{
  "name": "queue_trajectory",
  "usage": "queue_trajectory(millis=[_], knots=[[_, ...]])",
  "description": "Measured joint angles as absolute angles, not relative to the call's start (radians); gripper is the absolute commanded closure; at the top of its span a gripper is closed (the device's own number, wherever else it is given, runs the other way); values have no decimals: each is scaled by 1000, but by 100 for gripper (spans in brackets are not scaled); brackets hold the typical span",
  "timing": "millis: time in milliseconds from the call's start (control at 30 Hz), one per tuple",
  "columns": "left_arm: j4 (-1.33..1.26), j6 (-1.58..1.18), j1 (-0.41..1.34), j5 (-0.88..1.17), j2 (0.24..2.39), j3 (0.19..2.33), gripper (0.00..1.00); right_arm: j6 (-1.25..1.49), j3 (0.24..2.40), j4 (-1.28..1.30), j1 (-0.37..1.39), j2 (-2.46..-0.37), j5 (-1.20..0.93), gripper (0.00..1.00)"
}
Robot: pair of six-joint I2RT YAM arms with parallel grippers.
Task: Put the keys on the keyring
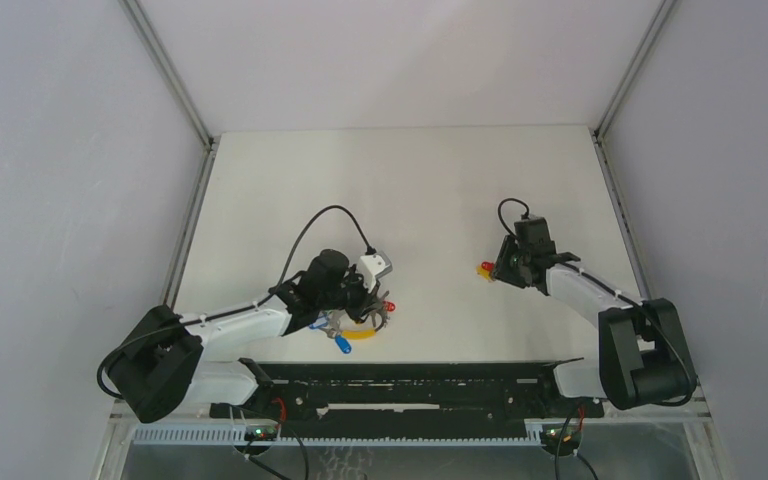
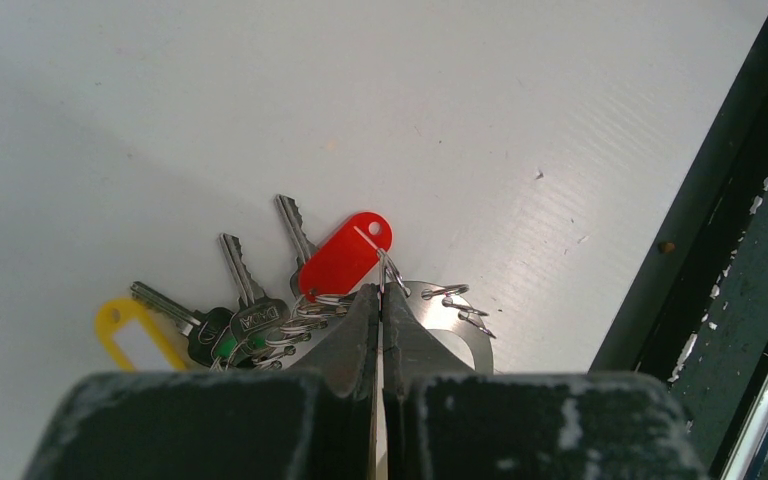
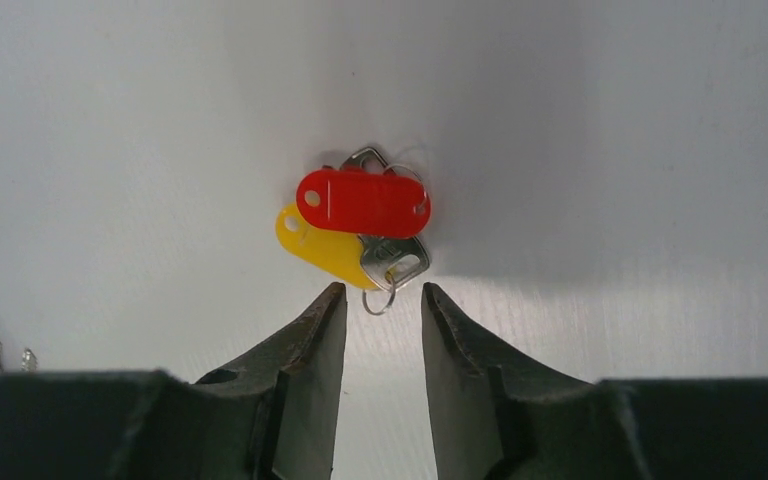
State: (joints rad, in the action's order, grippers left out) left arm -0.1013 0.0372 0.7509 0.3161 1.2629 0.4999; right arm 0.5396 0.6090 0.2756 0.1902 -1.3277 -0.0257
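Left gripper point(image 2: 380, 293) jaws are pressed together on a thin wire loop of the keyring point(image 2: 452, 335). My read is that it's pinning the bunch to the table point(image 2: 260, 90) so the ring holds steady for threading. The keys point(image 3: 363, 203), red tag over yellow, lie untouched well to the right of the keyring. Right gripper point(image 3: 381, 290) jaws are part-spread, straddling their small split ring point(image 3: 379, 301), probably lined up to nip it.
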Motion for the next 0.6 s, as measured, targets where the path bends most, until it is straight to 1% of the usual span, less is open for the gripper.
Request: queue_trajectory(millis=[133,300,600], knots=[[-101,37,751,316,1263,500,100,554,609,245,190,-1346,-27,71],[-101,37,755,315,1263,500,100,564,609,234,190,-1383,-27,71],[-100,38,757,313,1263,500,100,561,609,232,184,-1382,-35,72]])
